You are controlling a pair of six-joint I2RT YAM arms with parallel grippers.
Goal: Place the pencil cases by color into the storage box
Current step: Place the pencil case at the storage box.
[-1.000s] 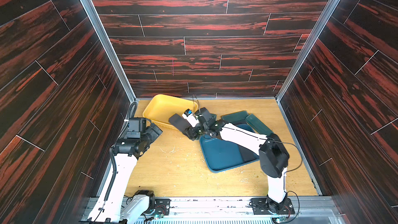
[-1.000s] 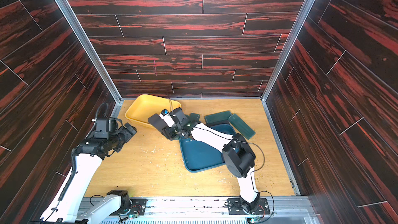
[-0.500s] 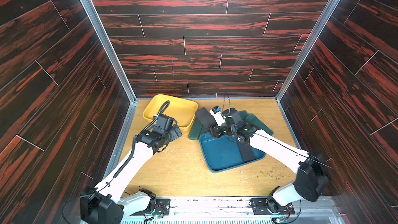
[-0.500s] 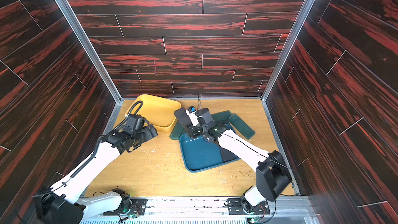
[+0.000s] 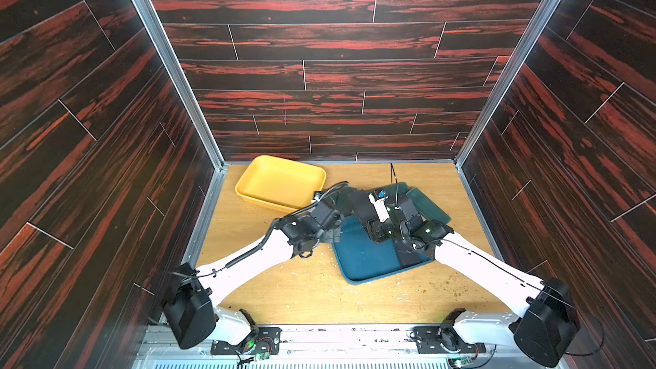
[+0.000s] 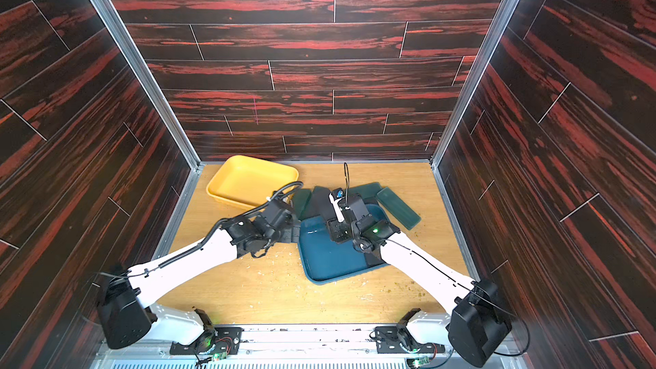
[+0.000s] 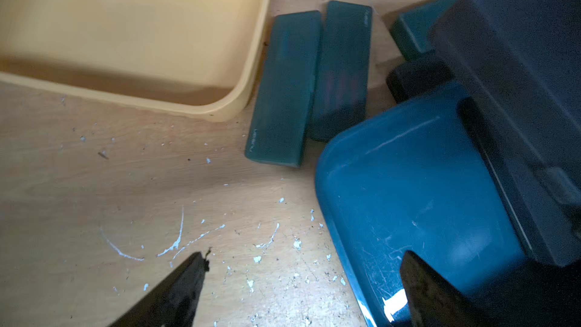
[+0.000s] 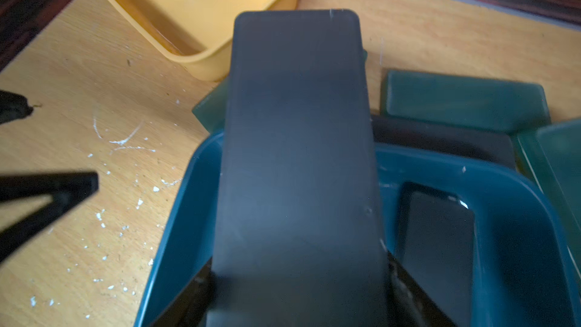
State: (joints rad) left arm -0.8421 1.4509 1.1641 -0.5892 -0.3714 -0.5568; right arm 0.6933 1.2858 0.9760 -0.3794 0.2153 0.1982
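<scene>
The right gripper [image 8: 298,294] has its jaws clenched on a black pencil case [image 8: 298,152], holding it tilted over the 12 o'clock corner of the blue tray [image 8: 518,246]; in a top view the same black case [image 5: 362,204] sticks out past the tray's far rim. A second black case [image 8: 437,253] lies flat inside the blue tray, at 3 o'clock of the held one. A third black case [image 8: 440,143] rests on the counter [image 5: 301,289] just beyond the tray's far wall, with a dark green case [image 8: 465,102] behind it and another green case [image 5: 426,204] at about 2 o'clock of the tray.

The left gripper [image 7: 301,278] hovers with its jaws spread apart and nothing between them, above the tray's 9 o'clock edge. Ahead of it, two dark green cases [image 7: 283,89] [image 7: 342,67] lie side by side, touching, between the yellow tray [image 7: 251,58] and the blue tray. The yellow tray sits at 11 o'clock on the counter.
</scene>
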